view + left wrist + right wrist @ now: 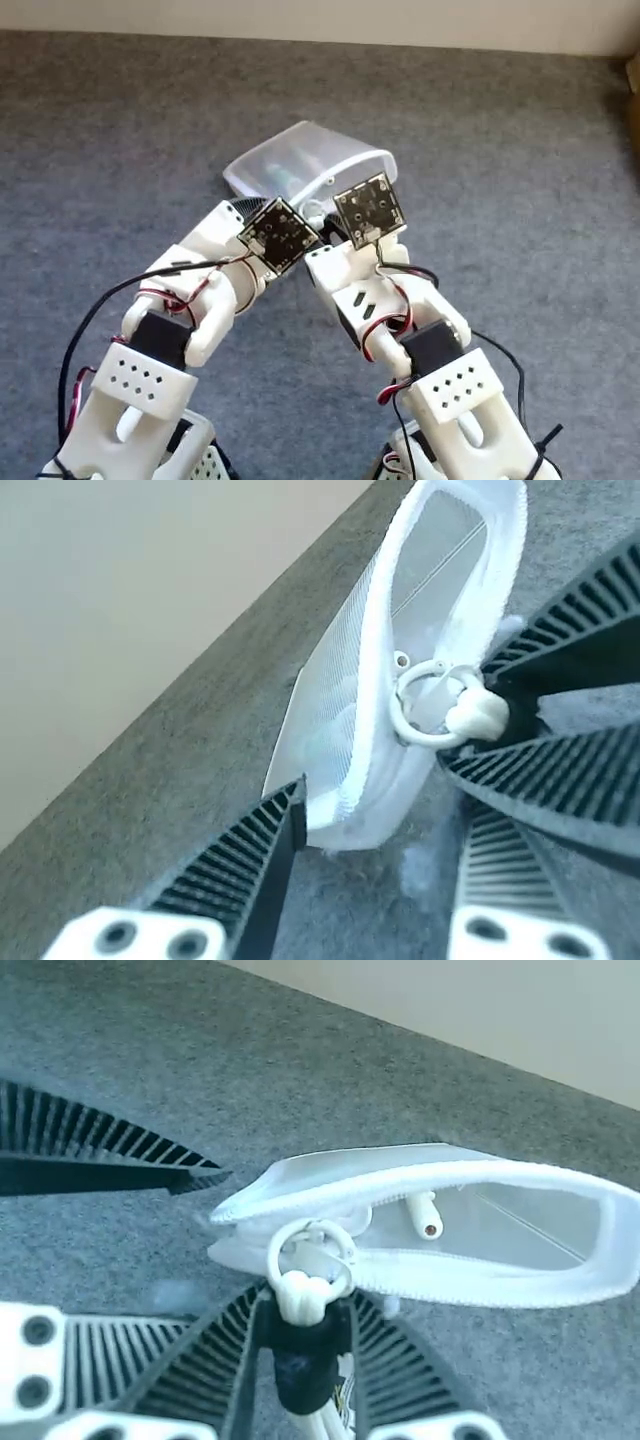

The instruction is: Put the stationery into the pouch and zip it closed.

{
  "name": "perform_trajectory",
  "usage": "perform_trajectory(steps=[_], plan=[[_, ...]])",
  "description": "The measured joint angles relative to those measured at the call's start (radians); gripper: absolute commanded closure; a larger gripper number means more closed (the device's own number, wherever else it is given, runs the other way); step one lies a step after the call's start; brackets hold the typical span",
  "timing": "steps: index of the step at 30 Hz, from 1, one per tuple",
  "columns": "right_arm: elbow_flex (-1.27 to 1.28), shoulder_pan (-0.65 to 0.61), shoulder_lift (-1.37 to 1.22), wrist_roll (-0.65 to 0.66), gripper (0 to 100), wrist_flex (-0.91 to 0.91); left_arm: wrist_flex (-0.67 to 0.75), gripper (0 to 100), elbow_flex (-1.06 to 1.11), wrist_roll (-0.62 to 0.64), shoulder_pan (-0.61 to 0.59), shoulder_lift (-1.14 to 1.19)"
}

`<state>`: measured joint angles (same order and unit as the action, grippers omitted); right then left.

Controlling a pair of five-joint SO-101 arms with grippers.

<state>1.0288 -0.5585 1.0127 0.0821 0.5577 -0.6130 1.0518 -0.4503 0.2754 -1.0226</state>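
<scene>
The clear white pouch (300, 165) lies on the grey counter (120, 150) just ahead of both arms, its mouth partly unzipped and a white stick (422, 1215) showing inside. The right gripper (303, 1325) is clamped tight on the zip pull (300, 1295). The left gripper (385, 815) stands wide open around the pouch's near end.

- Soft, even daylight fills the room, and the grey desk (520, 150) is lit alike from edge to edge, with no hard shadows.
- Faint shade pools under the two arms toward the near edge.
- The white pouch (300, 165) glows brightest, almost washed out along its rim.
- The right tool (306, 1312) looks near black against the pale zip pull (300, 1295) it pinches.
</scene>
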Motion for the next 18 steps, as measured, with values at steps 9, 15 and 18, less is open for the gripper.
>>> perform_trajectory(steps=[9,15,18], plan=[[0.0,0.0,0.005,0.0,99.3,0.0,0.175,83,0.114,0.0,0.025,0.002],[0.0,0.0,0.005,0.0,99.3,0.0,0.187,95,0.129,-0.002,0.064,0.002],[0.0,0.0,0.006,0.0,99.3,-0.002,0.187,98,0.129,-0.002,0.071,0.002]])
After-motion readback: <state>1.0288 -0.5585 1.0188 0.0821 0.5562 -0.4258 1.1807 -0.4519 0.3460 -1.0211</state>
